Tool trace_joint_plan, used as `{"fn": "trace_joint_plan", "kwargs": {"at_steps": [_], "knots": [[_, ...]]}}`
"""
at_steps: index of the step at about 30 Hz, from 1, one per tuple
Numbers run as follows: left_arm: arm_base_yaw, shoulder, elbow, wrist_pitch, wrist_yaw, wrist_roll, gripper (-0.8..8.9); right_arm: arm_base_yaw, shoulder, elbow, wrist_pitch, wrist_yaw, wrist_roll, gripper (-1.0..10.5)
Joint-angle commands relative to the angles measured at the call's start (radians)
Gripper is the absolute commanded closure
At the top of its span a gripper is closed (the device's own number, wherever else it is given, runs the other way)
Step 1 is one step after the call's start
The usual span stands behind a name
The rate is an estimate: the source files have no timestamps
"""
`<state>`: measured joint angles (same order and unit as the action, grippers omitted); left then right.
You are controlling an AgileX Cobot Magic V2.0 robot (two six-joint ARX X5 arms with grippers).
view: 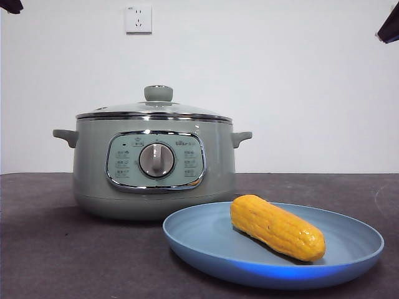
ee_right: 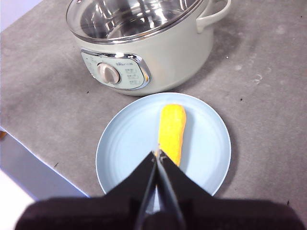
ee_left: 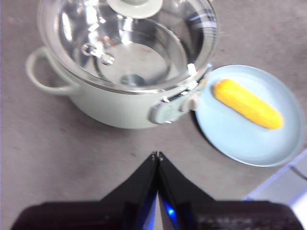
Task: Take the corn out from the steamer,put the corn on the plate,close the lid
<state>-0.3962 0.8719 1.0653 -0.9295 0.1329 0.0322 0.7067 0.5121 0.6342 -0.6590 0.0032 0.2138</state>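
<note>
Lid [view: 157, 107] sits on steamer [view: 154, 168]; its inside is hidden from the front. Corn [view: 277, 227] lies on plate [view: 349, 255], right and nearer on the desk [view: 50, 249]. Left pincer [ee_left: 157, 155] and right pincer [ee_right: 158, 154] both pressed together, holding nothing, raised above the desk.

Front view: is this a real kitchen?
Probably not: it looks like a test table. The steamer and the plate with the corn sit on a dark tabletop before a bare white wall with a socket.

Steamer [view: 154, 163] panel print illegible.
</note>
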Motion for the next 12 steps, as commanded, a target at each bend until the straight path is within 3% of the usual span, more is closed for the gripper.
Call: {"fn": "trace_joint_plan", "kwargs": {"at_steps": [1, 7, 12], "knots": [[0.041, -0.050, -0.005, 0.116, -0.027, 0.145, 8.17, 0.001, -0.002, -0.005, 0.000, 0.003, -0.002, 9.5], [0.220, -0.206, -0.041, 0.418, -0.021, 0.209, 8.17, 0.001, -0.002, -0.005, -0.002, 0.003, -0.002, 9.5], [0.335, -0.347, -0.226, 0.645, -0.022, 0.234, 8.17, 0.001, -0.002, -0.005, -0.002, 0.003, -0.002, 9.5]]}}
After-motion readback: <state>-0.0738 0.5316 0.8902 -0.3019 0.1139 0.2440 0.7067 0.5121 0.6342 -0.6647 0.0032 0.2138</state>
